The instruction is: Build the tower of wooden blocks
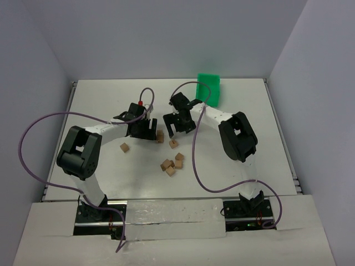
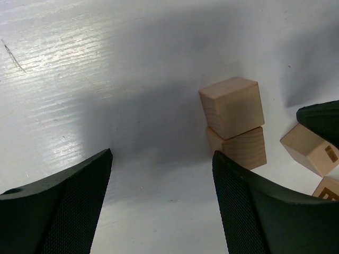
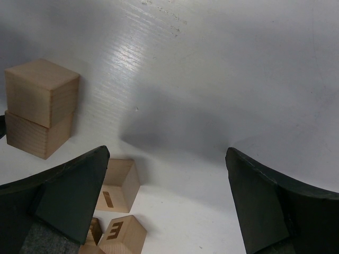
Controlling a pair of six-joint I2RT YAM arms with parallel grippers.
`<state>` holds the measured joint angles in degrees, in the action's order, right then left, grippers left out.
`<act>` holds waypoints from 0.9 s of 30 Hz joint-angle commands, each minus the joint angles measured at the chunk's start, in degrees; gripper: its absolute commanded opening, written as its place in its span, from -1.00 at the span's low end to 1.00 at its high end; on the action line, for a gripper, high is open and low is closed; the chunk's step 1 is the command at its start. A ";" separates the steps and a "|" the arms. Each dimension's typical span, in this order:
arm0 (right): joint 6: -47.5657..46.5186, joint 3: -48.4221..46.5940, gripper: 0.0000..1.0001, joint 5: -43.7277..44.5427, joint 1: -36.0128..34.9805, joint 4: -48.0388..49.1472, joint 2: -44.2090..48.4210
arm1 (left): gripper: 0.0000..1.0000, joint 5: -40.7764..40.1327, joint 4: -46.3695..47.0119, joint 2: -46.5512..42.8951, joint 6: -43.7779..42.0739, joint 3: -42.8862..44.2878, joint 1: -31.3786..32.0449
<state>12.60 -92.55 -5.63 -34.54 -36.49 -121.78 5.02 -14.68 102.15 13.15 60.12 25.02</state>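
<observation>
Left of my right jaws the tower (image 3: 39, 108) is standing, a loose wood block (image 3: 119, 185) lying nearer; both jaws are gaping empty.

Seen from above, the tower (image 1: 160, 136) was too small, and too close beside the left gripper (image 1: 147, 133), for me to count its cubes. In the left wrist view the right finger (image 2: 249, 211) covered a low corner of the bottom cube. A wood block (image 2: 310, 148) lay partly behind a dark shape (image 2: 323, 119) that I could not name, and the frame corner cut a second block (image 2: 329, 188). In the right wrist view the left finger (image 3: 69, 196) hid part of a third block (image 3: 121, 182), and the lowest blocks (image 3: 122, 233) ran past the bottom edge.
</observation>
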 commanded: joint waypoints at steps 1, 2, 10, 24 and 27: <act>0.50 -0.52 0.97 -0.17 -0.61 1.16 -0.39 | 0.66 1.13 0.18 2.18 1.09 0.79 -0.32; 0.44 -0.47 0.97 -0.17 -0.61 1.16 -0.39 | 0.66 1.19 0.23 2.29 1.14 0.79 -0.32; 0.15 -0.35 0.98 0.35 -0.61 1.11 0.00 | 0.66 1.52 0.35 1.58 1.01 -0.38 -1.01; -9.92 3.59 0.94 -7.37 3.13 1.04 16.29 | 0.79 8.98 -5.18 -21.28 -15.85 -0.88 -12.74; -16.39 6.69 0.92 -14.77 3.20 -2.26 20.95 | 0.82 13.40 -7.75 -27.10 -18.61 -1.00 -13.78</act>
<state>5.06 -88.37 -11.42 -31.82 -36.76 -109.41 11.67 -18.78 82.09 1.39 57.39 12.02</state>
